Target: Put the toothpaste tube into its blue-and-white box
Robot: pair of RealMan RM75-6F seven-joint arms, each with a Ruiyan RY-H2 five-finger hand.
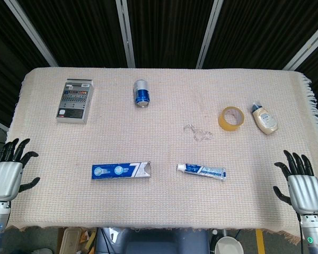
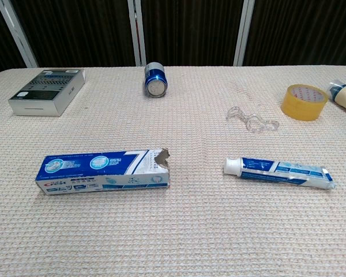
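Observation:
The blue-and-white toothpaste box lies flat on the mat, its torn open end facing right. The toothpaste tube lies a short way to the right of it, white cap pointing at the box opening. My left hand hovers at the table's left front corner, fingers spread, holding nothing. My right hand is at the right front corner, fingers also spread and empty. Neither hand shows in the chest view.
A grey box sits at the back left and a blue can lies behind the toothpaste box. A clear plastic scrap, a tape roll and a cream bottle lie to the right.

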